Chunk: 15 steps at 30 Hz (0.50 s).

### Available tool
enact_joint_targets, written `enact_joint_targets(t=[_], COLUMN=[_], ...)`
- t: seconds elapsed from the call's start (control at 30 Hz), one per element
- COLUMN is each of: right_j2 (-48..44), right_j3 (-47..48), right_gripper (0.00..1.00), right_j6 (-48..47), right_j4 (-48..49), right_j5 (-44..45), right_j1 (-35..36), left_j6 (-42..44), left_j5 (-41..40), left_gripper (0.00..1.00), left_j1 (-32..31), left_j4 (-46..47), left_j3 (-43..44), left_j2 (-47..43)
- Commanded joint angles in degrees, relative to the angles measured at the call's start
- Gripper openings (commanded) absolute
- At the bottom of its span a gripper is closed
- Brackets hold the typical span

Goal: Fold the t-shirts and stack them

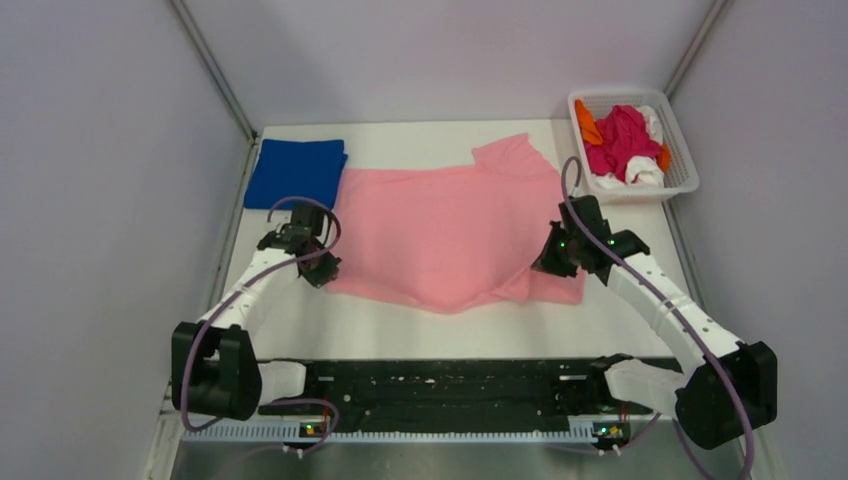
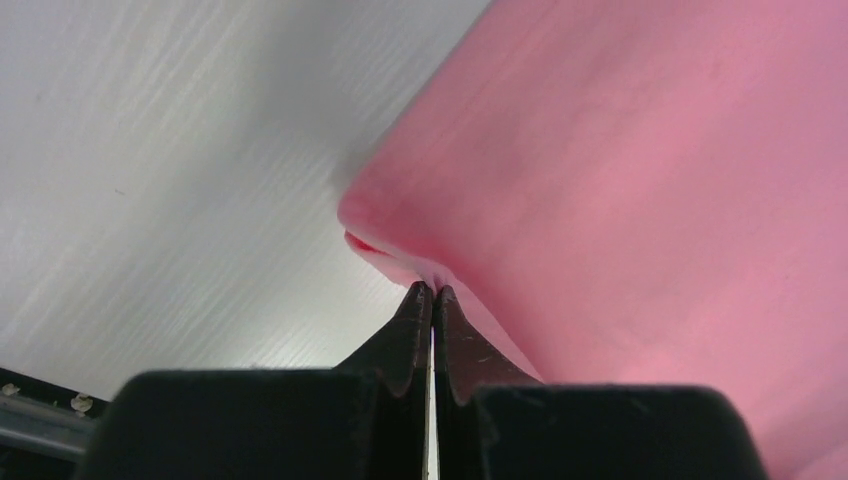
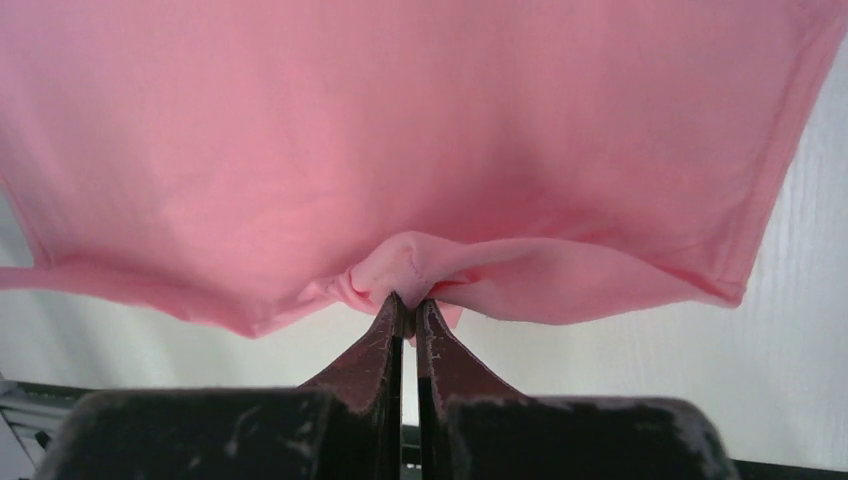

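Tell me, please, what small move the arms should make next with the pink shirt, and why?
Probably carry both raised spots slightly toward the far side, together, to fold the near edge over. The left gripper and right gripper are each shut on the near edge of the pink t-shirt, which lies spread and unfolded; the blue t-shirt already lies folded at the far left.

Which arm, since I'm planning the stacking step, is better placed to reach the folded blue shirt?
Probably left: the left gripper, pinching the pink shirt, sits close to the blue shirt; the right gripper holds its opposite side.
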Motion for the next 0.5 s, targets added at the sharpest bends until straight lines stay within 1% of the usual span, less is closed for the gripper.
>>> enact_joint_targets(t=[0.0,0.23,0.47], right_j2=[1.75,5.35,9.99], right_j3=[4.52,7.50,9.30], right_gripper=[0.00,0.00,0.00], right_j6=[-3.97,-5.39,-8.07], right_j4=[4.50,8.37,13.65], right_j5=[-1.48,-2.25,-4.48], right_j1=[-3.95,-7.76,-10.23], left_j6=[1.64,3.00,4.10], left_j5=[0.19,0.51,0.54], left_gripper=[0.00,0.00,0.00], left_j1=[3.02,5.99,6.51], left_j4=[2.51,3.60,4.91], left_j3=[4.20,7.35,9.99], left_j2=[2.90,6.49,10.08])
